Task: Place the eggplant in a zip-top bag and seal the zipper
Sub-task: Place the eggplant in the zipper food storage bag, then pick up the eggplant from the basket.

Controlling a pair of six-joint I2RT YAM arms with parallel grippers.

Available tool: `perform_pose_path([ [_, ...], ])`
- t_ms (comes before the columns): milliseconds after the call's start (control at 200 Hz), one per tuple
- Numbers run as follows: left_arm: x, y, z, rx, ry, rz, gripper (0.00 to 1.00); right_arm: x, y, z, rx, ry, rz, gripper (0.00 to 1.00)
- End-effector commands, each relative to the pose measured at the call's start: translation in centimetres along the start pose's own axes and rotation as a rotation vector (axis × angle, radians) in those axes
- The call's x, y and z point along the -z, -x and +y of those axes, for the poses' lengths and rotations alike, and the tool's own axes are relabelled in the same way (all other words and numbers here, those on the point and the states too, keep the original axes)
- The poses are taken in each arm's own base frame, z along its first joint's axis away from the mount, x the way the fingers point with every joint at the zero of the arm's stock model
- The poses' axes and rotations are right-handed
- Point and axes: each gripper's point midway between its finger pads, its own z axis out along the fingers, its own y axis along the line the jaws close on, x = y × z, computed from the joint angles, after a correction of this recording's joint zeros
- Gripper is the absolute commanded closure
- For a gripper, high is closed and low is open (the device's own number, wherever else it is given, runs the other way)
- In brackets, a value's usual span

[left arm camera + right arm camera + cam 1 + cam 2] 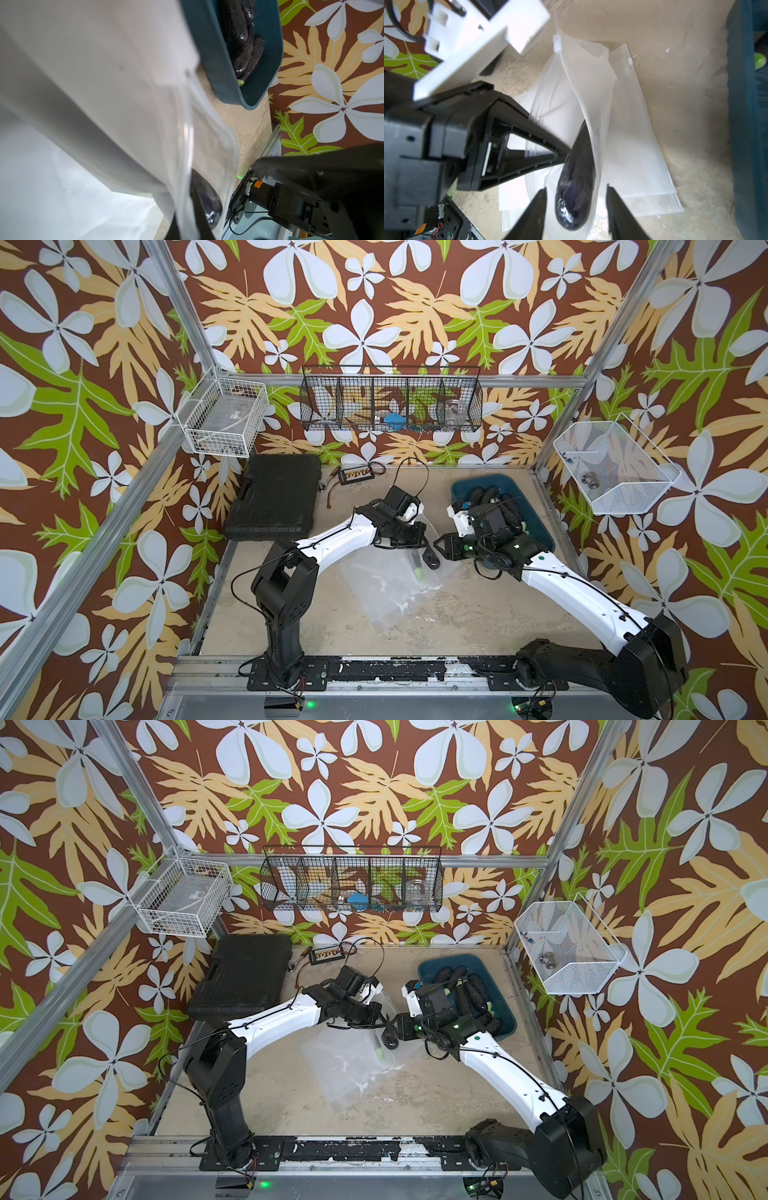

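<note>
Clear film of the zip-top bag (pixel 571 83) stands raised over the middle of the table (pixel 478 614), its mouth rim pinched in the clenched left gripper (pixel 565 154). The dark purple eggplant (pixel 571 207) lies partly through that mouth, with its long axis running from the right gripper (pixel 576 188) into the bag. The right jaws stand apart either side of its rounded end, gaps showing: released. The right arm is nearer. Judged next: push along that axis.
</note>
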Motion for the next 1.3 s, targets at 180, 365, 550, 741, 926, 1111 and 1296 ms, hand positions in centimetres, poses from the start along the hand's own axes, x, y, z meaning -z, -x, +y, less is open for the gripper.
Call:
perform_pose_path([
  [180,-0.2,0.9,0.2,0.005,0.010,-0.025,0.98,-1.2,-3.2,2.0,0.024,0.069,0.081,0.74],
  [365,0.2,0.9,-0.2,0.006,-0.001,-0.032,0.98,-2.9,-4.2,0.3,-0.009,-0.006,0.101,0.73],
  [550,0.8,0.3,-1.1,0.022,-0.055,-0.031,0.98,-4.4,-3.1,-0.9,-0.023,-0.071,0.065,0.68],
  [741,0.6,0.7,0.9,0.058,-0.010,-0.042,0.98,-2.9,-0.8,0.1,-0.003,-0.059,0.026,0.51],
  [926,0.7,1.9,3.3,0.078,0.063,-0.078,0.98,0.6,1.2,-2.9,-0.070,-0.070,-0.050,0.42],
  [1111,0.1,1.9,3.3,0.084,0.058,-0.066,0.98,2.2,4.6,-13.0,-0.217,-0.359,-0.177,0.40],
  [1296,0.0,1.3,3.3,0.067,0.062,-0.054,0.98,1.8,7.7,-21.7,-0.285,-0.622,-0.192,0.38],
])
